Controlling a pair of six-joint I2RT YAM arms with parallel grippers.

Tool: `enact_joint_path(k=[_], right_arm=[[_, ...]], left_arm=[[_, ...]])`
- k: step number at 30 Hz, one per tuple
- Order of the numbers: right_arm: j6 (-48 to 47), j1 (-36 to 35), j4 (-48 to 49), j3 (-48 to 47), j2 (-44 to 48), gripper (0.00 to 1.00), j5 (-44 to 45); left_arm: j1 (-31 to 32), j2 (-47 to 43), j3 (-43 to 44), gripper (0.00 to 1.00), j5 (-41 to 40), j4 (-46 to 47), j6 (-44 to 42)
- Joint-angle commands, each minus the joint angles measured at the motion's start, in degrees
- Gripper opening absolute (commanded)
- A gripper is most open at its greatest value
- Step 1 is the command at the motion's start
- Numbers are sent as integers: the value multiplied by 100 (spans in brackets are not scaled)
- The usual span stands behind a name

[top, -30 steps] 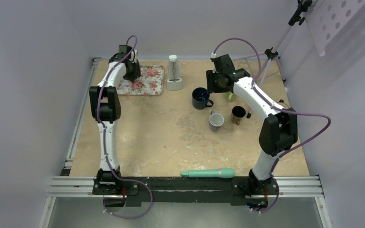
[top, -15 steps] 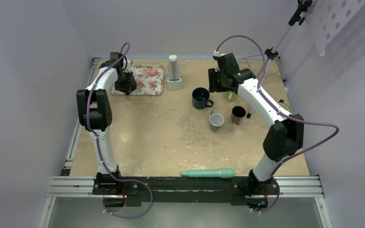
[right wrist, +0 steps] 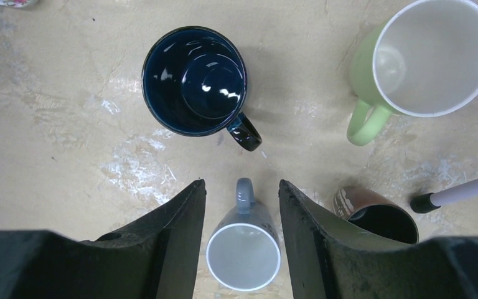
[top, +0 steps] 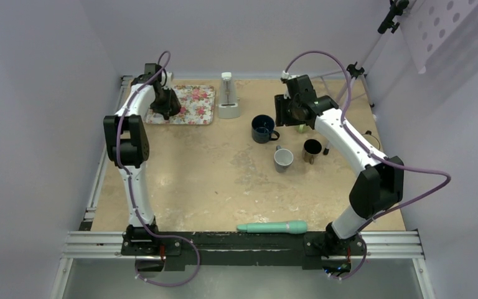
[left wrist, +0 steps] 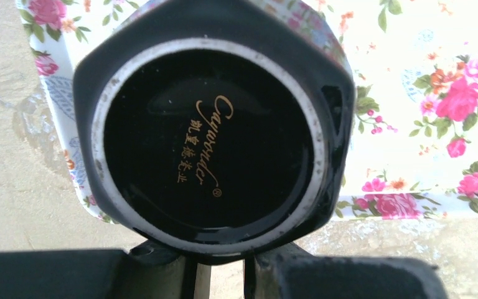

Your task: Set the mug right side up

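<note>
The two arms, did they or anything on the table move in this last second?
The left arm swung its elbow outward to the left, and the left gripper slid toward the floral tray's left edge, above the upside-down black mug; whether it grips it is unclear. The right arm's elbow drifted right, and the open right gripper rose slightly. The four mugs below it and the tray stayed put.

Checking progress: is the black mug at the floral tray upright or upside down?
Upside down: the black mug shows its lettered base to the left wrist camera, above the floral tray.
</note>
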State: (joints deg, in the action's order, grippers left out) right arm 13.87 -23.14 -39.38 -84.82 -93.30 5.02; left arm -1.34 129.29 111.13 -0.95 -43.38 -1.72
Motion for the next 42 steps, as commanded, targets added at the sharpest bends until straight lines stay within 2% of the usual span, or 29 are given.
enact_joint_path(k=[1,4,6,9,13,17,18,24,27,30,36,42], right_arm=[[7,-27,97,-140,422,50,31],[138,-52,257,-253,506,50,-262],[194,-116,526,-250,558,50,-777],[286,-272,935,-289,652,57,-1159],[540,-455,1757,-341,853,65,-1799],[1249,-528,3336,101,1174,97,-2533],[1419,-566,3728,201,1206,98,-2595],[2279,-842,5609,324,963,99,-3000],[2841,-1003,6696,306,636,98,-3303],[3218,-1020,7325,114,300,96,-3387],[3391,-1016,7403,-529,-219,93,-3384],[3389,-996,7219,-604,-355,90,-3371]], left_arm=[[-21,-694,202,0,843,-188,99],[-25,-1139,389,0,1656,-283,387],[-32,-1305,757,0,1930,-518,639],[-33,-1593,1096,0,2213,-826,875],[-25,-2158,1139,0,2762,-782,1123],[36,-2429,1526,0,3411,-816,1385],[77,-2480,1624,0,3548,-830,1393],[328,-2742,1840,0,4778,-703,1978],[445,-2834,1697,0,5347,-461,2386],[556,-2933,1457,0,5794,-127,2729],[843,-3217,910,0,6218,79,2794],[855,-3321,628,0,5886,13,2579]])
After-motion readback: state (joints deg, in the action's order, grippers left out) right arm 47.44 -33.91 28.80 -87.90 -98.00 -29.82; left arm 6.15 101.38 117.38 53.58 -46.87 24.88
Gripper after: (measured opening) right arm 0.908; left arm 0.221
